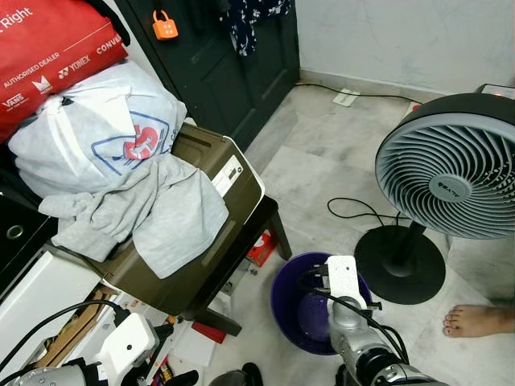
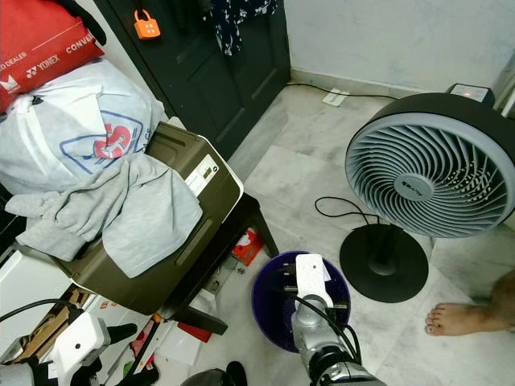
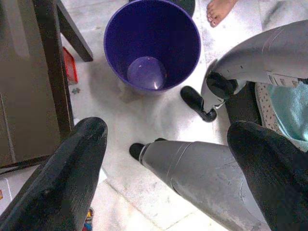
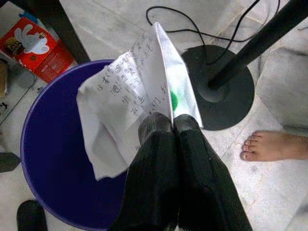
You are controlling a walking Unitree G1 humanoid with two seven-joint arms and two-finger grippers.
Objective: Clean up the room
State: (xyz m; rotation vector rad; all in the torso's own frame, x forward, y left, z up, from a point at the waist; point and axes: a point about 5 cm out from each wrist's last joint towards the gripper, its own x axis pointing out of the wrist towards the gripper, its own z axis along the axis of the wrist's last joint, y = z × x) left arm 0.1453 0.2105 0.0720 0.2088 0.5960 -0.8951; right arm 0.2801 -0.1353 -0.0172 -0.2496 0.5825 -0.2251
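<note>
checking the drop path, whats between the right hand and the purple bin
Only the paper the right hand pinches; the right wrist view shows it hanging over the purple bin.

Bucket [image 1: 291, 310] on floor, centre-front. Stool [image 1: 241, 249] just left of it, carrying a box [image 1: 211, 173] with a shirt [image 1: 145, 213] draped over and a stuffed bag [image 1: 88, 133] behind that. Carton [image 1: 259, 248] under the stool. Standing fan [image 1: 447, 173] right of the bucket, 1 bare foot [image 1: 475, 320] in front of the fan base. Door [image 1: 221, 60] behind the stool.
</note>
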